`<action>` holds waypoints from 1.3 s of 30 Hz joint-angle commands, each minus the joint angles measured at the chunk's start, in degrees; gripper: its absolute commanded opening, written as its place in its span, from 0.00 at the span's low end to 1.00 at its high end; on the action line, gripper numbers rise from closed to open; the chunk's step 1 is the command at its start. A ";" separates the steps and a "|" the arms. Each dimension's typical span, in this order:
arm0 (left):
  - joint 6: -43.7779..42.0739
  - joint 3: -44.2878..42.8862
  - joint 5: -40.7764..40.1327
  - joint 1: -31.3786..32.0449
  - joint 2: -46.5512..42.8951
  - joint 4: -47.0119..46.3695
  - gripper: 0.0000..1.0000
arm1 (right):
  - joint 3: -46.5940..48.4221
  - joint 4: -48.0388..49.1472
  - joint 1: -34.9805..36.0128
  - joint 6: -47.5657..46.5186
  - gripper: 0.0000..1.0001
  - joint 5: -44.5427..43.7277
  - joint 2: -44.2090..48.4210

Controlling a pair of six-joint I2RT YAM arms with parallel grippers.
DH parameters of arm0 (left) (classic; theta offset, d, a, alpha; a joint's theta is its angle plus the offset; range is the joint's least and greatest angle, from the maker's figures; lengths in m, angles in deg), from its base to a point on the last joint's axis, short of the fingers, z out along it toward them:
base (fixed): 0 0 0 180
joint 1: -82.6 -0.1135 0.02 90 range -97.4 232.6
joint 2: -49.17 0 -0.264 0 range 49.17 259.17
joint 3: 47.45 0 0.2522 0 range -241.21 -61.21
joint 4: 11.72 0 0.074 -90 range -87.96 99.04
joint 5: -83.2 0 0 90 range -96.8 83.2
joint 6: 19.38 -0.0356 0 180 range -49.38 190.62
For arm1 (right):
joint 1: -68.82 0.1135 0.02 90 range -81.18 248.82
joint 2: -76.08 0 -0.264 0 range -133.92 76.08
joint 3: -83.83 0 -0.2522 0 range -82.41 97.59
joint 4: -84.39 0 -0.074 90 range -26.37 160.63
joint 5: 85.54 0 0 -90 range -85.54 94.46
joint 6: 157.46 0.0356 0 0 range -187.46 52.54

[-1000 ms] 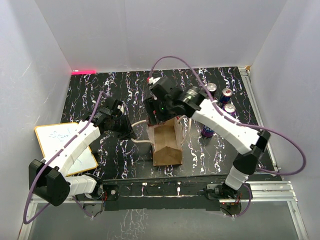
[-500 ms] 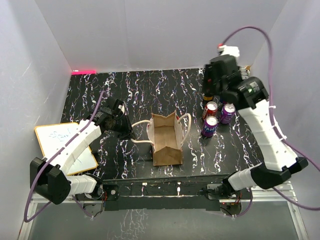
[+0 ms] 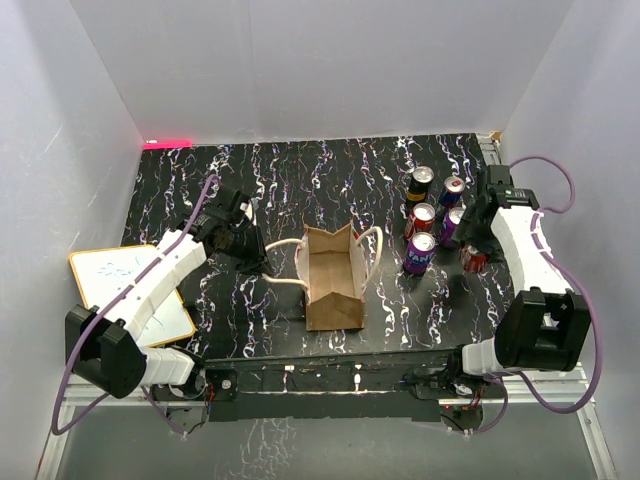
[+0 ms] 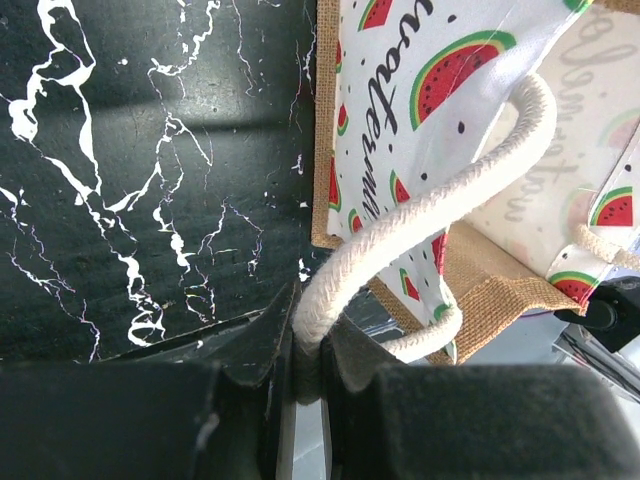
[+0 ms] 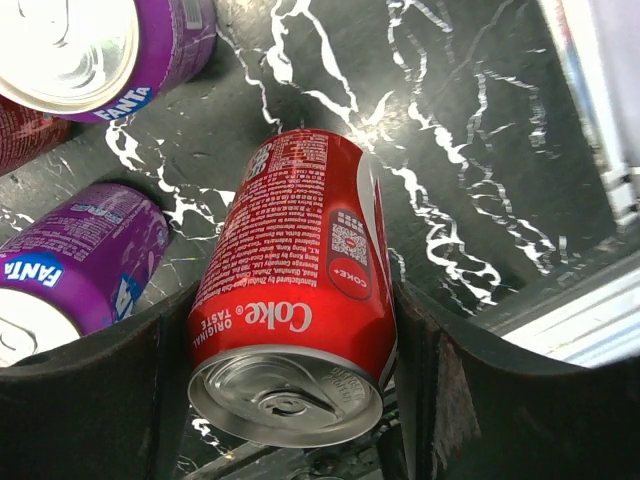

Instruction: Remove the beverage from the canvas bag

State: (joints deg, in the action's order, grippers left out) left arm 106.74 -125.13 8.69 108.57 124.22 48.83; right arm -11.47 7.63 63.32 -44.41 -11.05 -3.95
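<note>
The tan canvas bag (image 3: 331, 281) stands open at the table's middle, and its inside looks empty from above. My left gripper (image 3: 252, 264) is shut on the bag's left cream rope handle (image 4: 420, 215), pinched between the fingertips. The left wrist view shows the bag's watermelon-print outer side. My right gripper (image 3: 477, 252) is at the table's right side, shut on a red Coke can (image 5: 295, 300), also seen from above (image 3: 472, 261). The can is low, just right of the other cans; I cannot tell if it touches the table.
Several cans stand in a cluster right of the bag: a purple Fanta (image 3: 419, 252), a red one (image 3: 420, 218) and others behind. Two Fanta cans (image 5: 95, 50) (image 5: 70, 285) are close to the left of the Coke. A white board (image 3: 130, 295) lies at the left. A metal rail (image 5: 600, 150) runs along the right edge.
My right arm left the bag's mouth, swung high to the back right, then came down at the right of the can cluster with the red Coke can. The left gripper kept hold of the handle.
</note>
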 commanded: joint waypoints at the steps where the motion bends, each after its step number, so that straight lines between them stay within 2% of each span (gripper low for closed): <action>1: -2.79 -3.57 0.27 -0.14 1.34 3.14 0.00 | -2.92 12.99 -1.07 1.83 0.08 7.63 3.10; 5: -3.69 -5.01 0.87 -0.14 2.04 4.27 0.00 | -5.87 14.71 -1.08 1.53 0.08 7.98 1.38; 16: -4.74 -4.92 1.27 -0.14 -0.03 4.28 0.29 | -10.57 18.08 -1.05 -0.72 0.08 11.08 -1.52; 21: -4.92 -5.20 0.30 -0.13 -1.60 4.92 0.44 | -11.94 18.67 -1.08 -1.62 0.33 11.59 -1.88; 22: -4.98 -5.35 -0.12 -0.14 -1.87 5.23 0.51 | -12.54 19.03 -1.11 -2.04 0.38 11.83 -1.88; 31: -6.52 -9.08 -3.29 -0.14 -5.00 7.82 0.81 | -8.83 15.44 -1.09 -4.80 0.93 9.79 -0.06; 34: -6.93 -11.51 -4.34 -0.09 -5.43 8.27 0.89 | -6.53 14.05 -1.05 -5.52 1.00 10.87 1.72; 35: -6.95 -11.98 -4.67 -0.13 -5.75 8.12 0.90 | -5.45 13.03 -1.05 -5.76 1.00 11.09 2.20; 36: -6.94 -12.34 -4.86 -0.14 -6.26 7.87 0.96 | -4.33 11.90 -0.95 -5.90 0.99 11.25 2.77; 39: -6.68 -13.26 -5.52 -0.14 -7.01 7.27 0.97 | -0.83 9.00 -0.04 -6.51 0.99 11.46 5.10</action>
State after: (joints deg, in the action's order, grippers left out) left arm 100.68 -135.82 4.91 108.57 119.82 55.19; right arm -18.86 19.15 62.40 -49.39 0.17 -3.95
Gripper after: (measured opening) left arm 0.965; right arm 0.993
